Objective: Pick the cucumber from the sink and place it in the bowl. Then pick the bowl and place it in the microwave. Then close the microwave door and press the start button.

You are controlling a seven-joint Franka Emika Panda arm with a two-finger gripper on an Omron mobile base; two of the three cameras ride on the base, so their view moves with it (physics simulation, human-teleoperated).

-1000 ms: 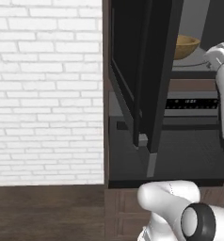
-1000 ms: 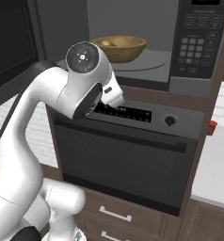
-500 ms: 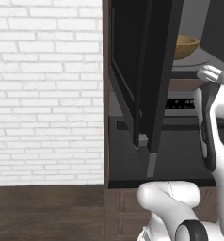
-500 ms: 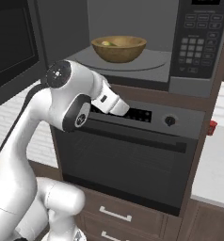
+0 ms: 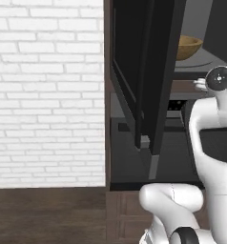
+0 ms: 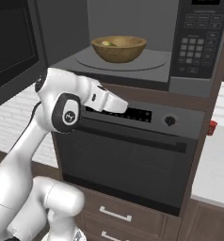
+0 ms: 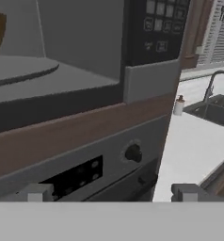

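Right base view: bowl (image 6: 118, 47) seated inside microwave (image 6: 132, 42); fingers (image 7: 109, 194) released. Microwave door (image 5: 156, 71) stands open; a misjudged sweep risks being blocked by the arm.

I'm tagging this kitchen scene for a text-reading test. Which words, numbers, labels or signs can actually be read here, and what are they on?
None can be read.
Microwave keypad: pale button shapes, any markings too small and blurred.
Microwave display window: dark, no legible digits.
Oven display strip: a few faint pale marks, unreadable.
Oven knob: no marking visible.
Bowl: no label.
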